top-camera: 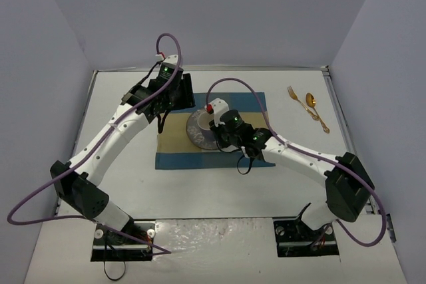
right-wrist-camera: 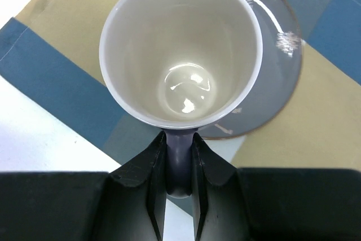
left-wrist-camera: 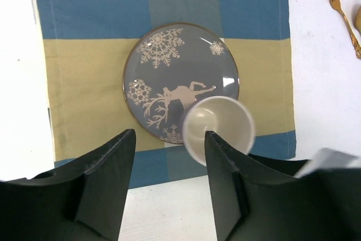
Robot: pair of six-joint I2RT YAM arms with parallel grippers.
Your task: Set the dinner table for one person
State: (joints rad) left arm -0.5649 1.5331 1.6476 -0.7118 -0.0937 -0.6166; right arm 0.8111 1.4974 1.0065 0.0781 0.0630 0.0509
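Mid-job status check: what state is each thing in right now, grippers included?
Placemat: spread flat on the dinner table.
Plate: flat on the placemat, no food.
Mug: upright, empty, held by its handle over the plate's rim.
Right gripper: shut on the mug's handle.
Left gripper: open, empty, above the placemat.
Fork: lying on the table, right of the placemat.
Spoon: lying beside the fork.

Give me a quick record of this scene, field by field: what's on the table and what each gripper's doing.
dinner table: white, lilac walls
placemat: blue and tan, mid-table
plate: grey, snowflake print, on placemat
mug: over plate's edge; contact unclear
right gripper: shut on mug handle
left gripper: open, empty, by placemat's edge
fork, spoon: gold, on table right of placemat
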